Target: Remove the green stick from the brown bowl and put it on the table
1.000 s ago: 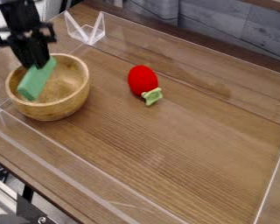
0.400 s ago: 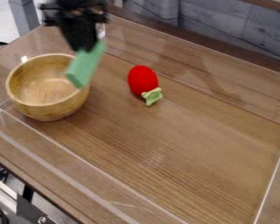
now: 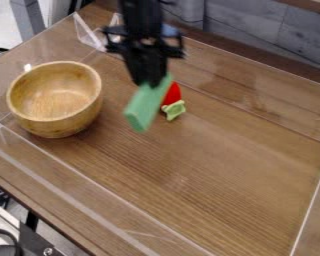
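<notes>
One camera view is all I have. My gripper (image 3: 149, 78) points down, clamped on the top of the green stick (image 3: 145, 106), which hangs tilted above the table (image 3: 230, 170), clear of the brown bowl (image 3: 53, 97) by the left edge and in front of a red strawberry toy (image 3: 172, 98).

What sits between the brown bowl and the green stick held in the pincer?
Nothing: in the camera view only bare table separates the brown bowl from the green stick, which hangs from the pincer.
</notes>
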